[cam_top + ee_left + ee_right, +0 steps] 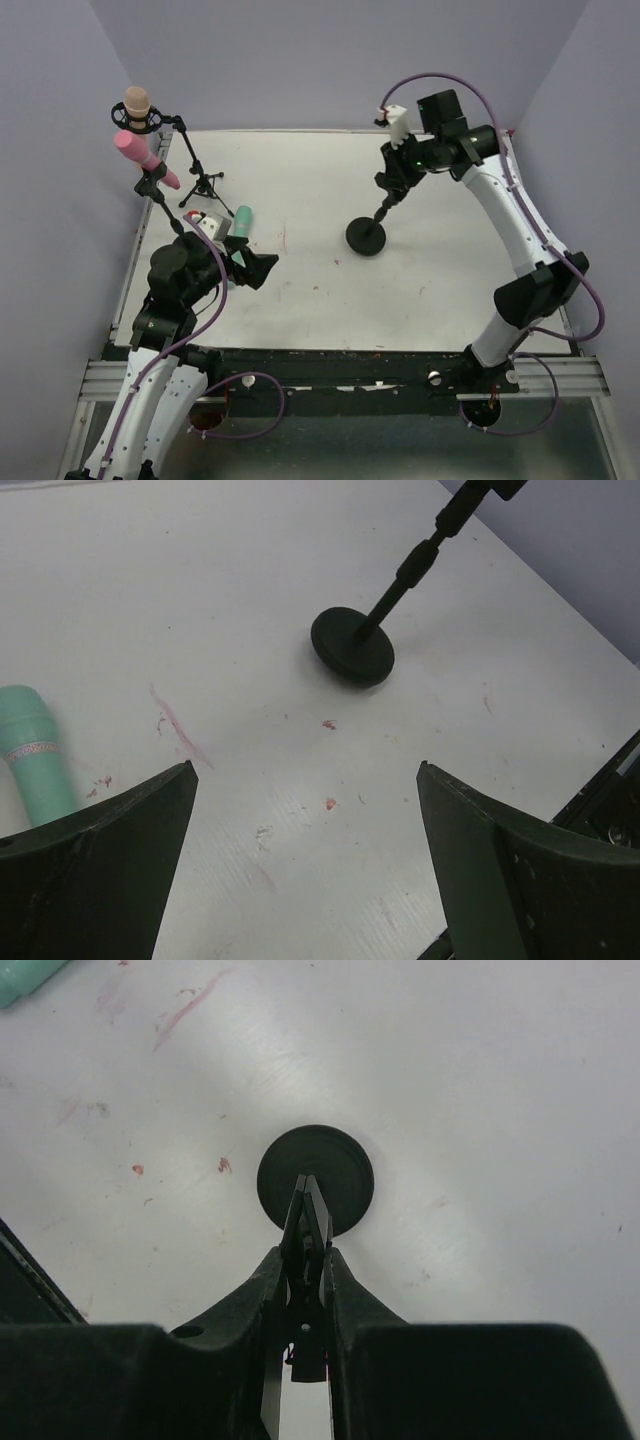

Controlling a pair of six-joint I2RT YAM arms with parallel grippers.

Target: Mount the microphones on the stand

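Right gripper (391,203) — clamped on round-base stand (367,238)

My left arm (150,370) and right arm (525,235) wear white shells with black joints. A purple cable (440,76) trails along each and loops loose by the bases (478,372) at six o'clock. Toward one o'clock I see a green light (415,165), a white block (397,120) and a black box (440,108) on the right arm. The left gripper (305,780) has broad matte black wedge fingers (110,860); the right gripper (305,1250) is black too.
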